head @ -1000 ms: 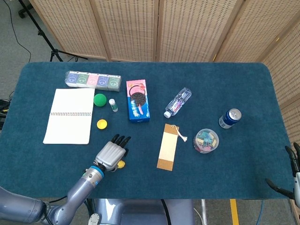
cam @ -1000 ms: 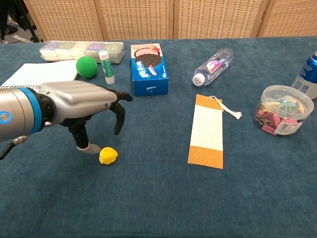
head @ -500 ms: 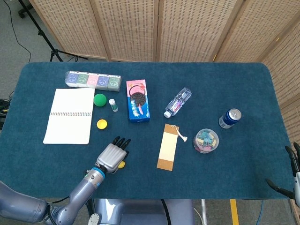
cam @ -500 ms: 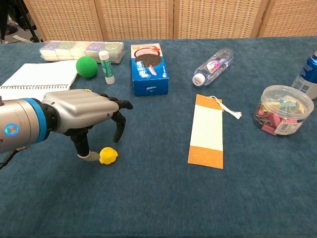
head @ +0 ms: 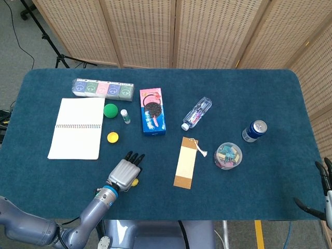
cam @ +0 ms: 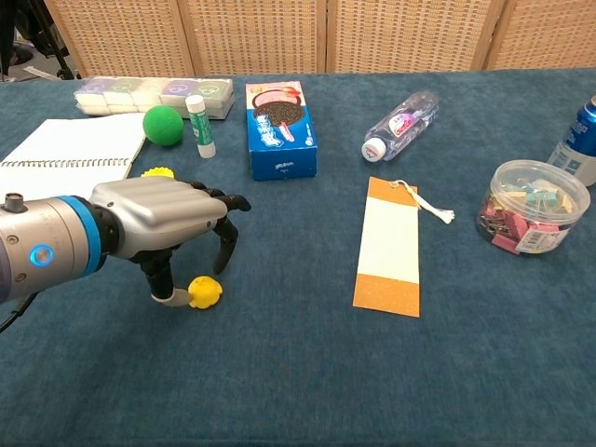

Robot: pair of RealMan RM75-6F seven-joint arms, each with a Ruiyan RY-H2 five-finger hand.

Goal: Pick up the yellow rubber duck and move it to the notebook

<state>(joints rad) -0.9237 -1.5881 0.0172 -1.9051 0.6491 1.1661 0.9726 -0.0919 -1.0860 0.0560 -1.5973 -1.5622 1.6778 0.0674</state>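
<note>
A dark blue cloth covered the table [head: 233,207], and woven screens stood behind it. The yellow rubber duck [cam: 204,291] lay on the cloth near the front edge, well apart from the notebook [head: 78,128]. The left hand [cam: 163,219] arched over the duck, thumb tip touching its side, the other fingers [cam: 226,251] curled above it and not yet closed, so nothing was grasped. To do this step well, I think the fingers should close from the opposite side without pushing the small duck away. The right hand [head: 324,194] was only partly visible at the far edge, seemingly loose and empty.
</note>
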